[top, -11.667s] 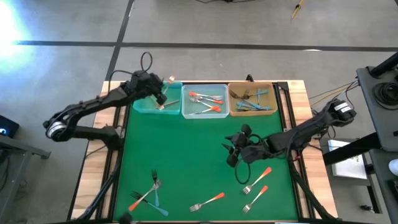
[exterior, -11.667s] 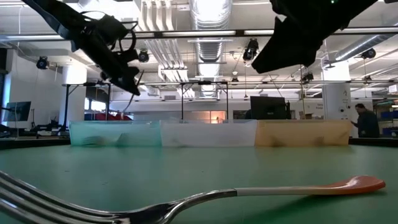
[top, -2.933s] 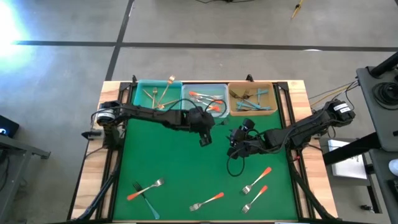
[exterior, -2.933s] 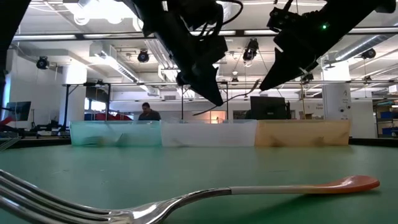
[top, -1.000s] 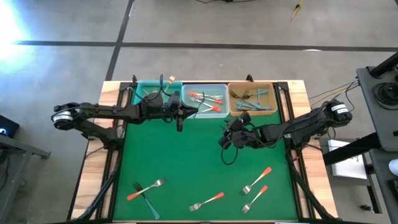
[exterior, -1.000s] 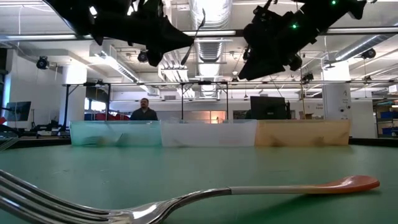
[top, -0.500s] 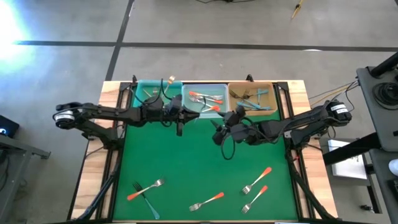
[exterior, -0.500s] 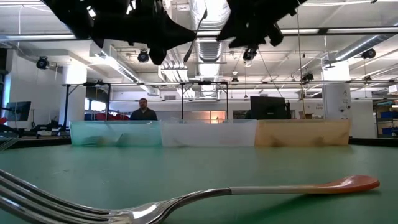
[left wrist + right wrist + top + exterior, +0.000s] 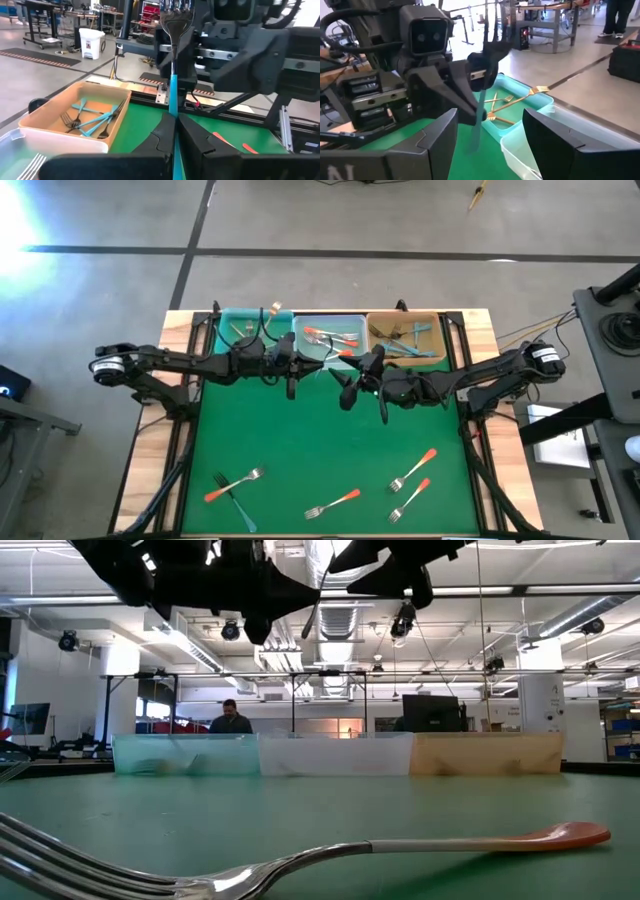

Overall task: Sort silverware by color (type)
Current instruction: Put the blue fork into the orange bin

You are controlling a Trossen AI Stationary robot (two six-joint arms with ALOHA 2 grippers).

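Observation:
My left gripper [image 9: 292, 375] is over the far middle of the green mat, shut on a teal-handled fork [image 9: 172, 90] that stands upright, tines up. My right gripper [image 9: 345, 388] faces it from the table's right, high above the mat. Its fingers [image 9: 427, 142] are open, and the fork [image 9: 479, 117] stands a short way ahead of their gap, untouched. Several more forks lie flat on the near half of the mat: a crossed pair [image 9: 232, 483], one [image 9: 333, 502] and two orange-handled ones [image 9: 412, 470]. The single orange-handled fork [image 9: 300, 865] lies right before the low camera. My left gripper pinches the fork's teal handle [image 9: 172, 107] between its two fingers [image 9: 160, 137]. The fingers come level from the table's left and lie across the fork. The fork is upright and clear of the mat, tines above the fingers, the rest of the handle [image 9: 475, 135] below them.
Three bins stand in a row at the mat's far edge: a teal one [image 9: 228, 348] with gold forks, a clear one [image 9: 300, 358] with orange-handled forks, a tan one [image 9: 437, 360] with teal-handled forks. A person shows in the room beyond the table [image 9: 230, 720].
My right gripper has risen and gone toward the table's left and far edge, up to my left gripper, tipping from a downward slant to level. My left gripper has picked the fork up from the near half of the mat and brought it upright to the far middle.

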